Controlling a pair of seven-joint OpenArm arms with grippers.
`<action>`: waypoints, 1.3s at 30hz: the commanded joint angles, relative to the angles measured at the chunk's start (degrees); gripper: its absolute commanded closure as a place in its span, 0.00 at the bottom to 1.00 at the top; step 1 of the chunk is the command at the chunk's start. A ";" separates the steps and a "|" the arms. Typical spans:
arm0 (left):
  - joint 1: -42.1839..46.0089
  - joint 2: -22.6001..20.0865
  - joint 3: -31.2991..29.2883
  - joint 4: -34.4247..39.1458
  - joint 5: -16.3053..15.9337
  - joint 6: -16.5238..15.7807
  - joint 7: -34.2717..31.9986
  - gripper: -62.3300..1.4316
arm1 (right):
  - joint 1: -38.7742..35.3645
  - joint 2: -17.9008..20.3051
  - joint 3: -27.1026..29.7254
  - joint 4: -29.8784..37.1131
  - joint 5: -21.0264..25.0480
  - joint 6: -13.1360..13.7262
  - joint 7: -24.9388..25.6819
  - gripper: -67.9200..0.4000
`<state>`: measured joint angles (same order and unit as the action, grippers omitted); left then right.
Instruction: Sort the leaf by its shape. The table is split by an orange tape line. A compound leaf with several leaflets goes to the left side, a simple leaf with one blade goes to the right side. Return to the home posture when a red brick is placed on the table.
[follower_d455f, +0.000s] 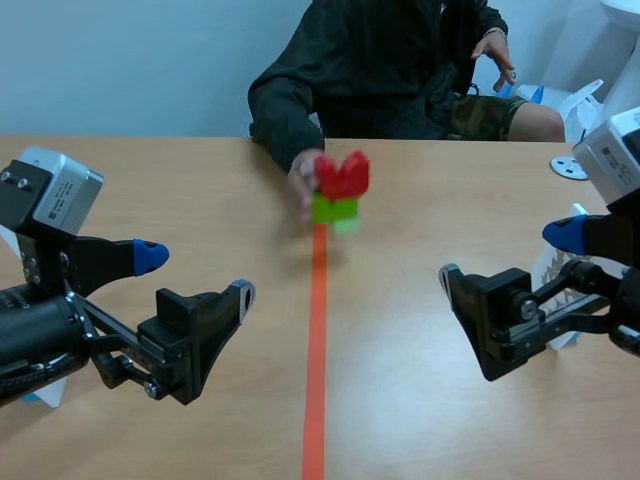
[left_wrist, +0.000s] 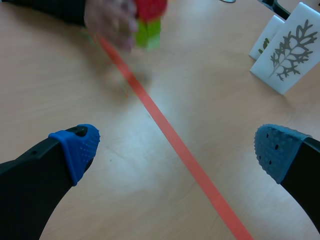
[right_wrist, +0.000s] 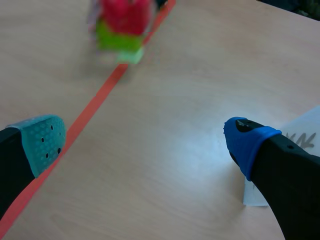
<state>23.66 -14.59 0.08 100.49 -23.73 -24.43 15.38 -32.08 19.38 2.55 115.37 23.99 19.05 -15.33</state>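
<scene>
A person's hand (follower_d455f: 302, 180) holds a stack of a red brick (follower_d455f: 343, 174) on a green brick (follower_d455f: 335, 209) at the far end of the orange tape line (follower_d455f: 317, 340). The wrist views show the stack blurred, far ahead of each gripper: red brick (left_wrist: 150, 7), red brick (right_wrist: 126, 15). Two white leaf cards (left_wrist: 286, 52) stand right of the line; the nearer one shows a branching leaf. One card (follower_d455f: 560, 268) stands behind my right gripper (follower_d455f: 507, 253), which is open and holds nothing. Left of the line, my left gripper (follower_d455f: 195, 275) is open with nothing in it.
The person sits across the table in a dark jacket. A small white round object (follower_d455f: 570, 167) lies at the far right. A white and blue item (follower_d455f: 45, 395) shows under the left arm. Bare table lies between the grippers along the tape.
</scene>
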 joint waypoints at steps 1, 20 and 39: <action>-0.04 0.28 -0.39 0.09 -0.70 -0.33 -0.96 0.00 | 0.68 0.13 0.48 0.26 0.28 -0.20 0.72 0.00; -0.02 0.28 -0.39 0.09 -0.68 -0.33 -0.96 0.00 | 0.68 0.13 0.48 0.26 0.28 -0.20 0.72 0.00; -0.02 0.28 -0.39 0.09 -0.68 -0.33 -0.96 0.00 | 0.68 0.13 0.48 0.26 2.27 -0.20 0.98 0.00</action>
<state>23.66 -14.59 0.03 100.49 -23.70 -24.43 15.38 -32.08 19.38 2.55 115.37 25.23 19.03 -15.29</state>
